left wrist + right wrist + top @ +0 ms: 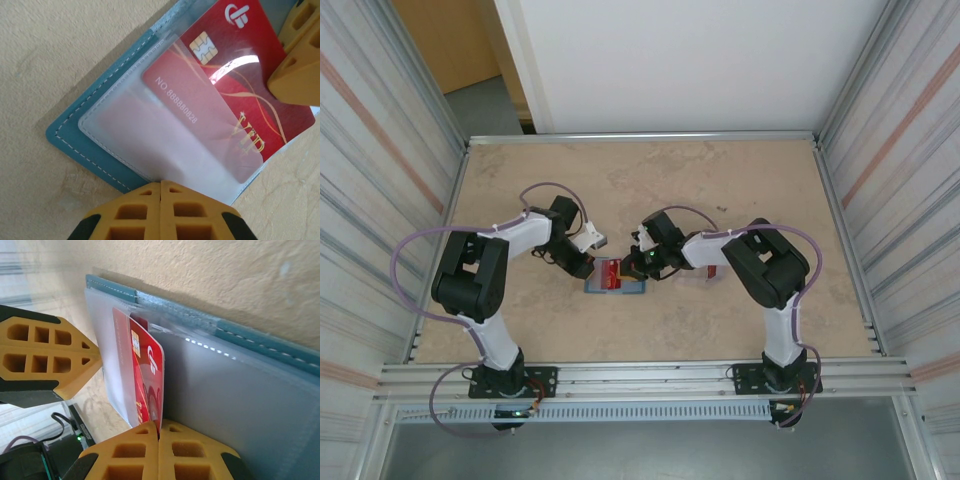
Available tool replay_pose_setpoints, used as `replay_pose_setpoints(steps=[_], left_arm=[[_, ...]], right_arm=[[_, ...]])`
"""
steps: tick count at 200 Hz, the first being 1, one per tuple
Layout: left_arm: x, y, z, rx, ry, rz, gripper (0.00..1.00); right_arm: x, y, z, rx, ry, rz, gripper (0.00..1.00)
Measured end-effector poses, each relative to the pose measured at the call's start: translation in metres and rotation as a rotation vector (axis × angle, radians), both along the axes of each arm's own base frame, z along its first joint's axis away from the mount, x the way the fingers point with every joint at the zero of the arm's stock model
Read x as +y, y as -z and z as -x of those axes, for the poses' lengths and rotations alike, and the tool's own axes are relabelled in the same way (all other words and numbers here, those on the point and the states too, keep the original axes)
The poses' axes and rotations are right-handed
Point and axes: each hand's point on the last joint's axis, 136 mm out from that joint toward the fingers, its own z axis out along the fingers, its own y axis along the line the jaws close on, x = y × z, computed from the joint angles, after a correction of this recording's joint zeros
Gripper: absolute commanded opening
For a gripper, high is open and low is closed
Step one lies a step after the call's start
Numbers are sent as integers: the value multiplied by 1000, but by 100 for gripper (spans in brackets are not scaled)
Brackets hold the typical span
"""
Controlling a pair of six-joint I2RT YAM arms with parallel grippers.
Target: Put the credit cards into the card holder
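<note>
**A:** What's closest in?

**B:** The left gripper (160, 207), fingers clenched together at the edge of the clear sleeve (150, 145). I can't tell whether they pinch it or only press on it.

**A:** And the right gripper (159, 450)?

**B:** It is clamped on the outer edge of a red credit card (235, 100), which lies partly under that sleeve.

**A:** The card holder (75, 132)?

**B:** It lies open flat on the table (50, 50), beneath both. I'd judge this card is mid-insertion and needs pushing home. I can't tell whether other cards wait.

The left arm (520, 232) and right arm (705, 245) have white links, black joints and looping lilac cables (405, 270). Their yellow plastic fingers (135, 215) bear gridded pockets.
</note>
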Motion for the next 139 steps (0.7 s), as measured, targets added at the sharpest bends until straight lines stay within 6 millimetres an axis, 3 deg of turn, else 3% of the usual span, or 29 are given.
replay_pose_setpoints(steps=[28, 89, 139], left_arm=[[0, 0, 0, 0, 0, 0, 0], [1, -2, -1, -13, 2, -9, 0], [8, -11, -5, -34, -3, -5, 0]], right_arm=[[2, 0, 0, 0, -3, 0, 0], [3, -1, 1, -4, 0, 30, 15], [0, -1, 3, -5, 7, 68, 18]])
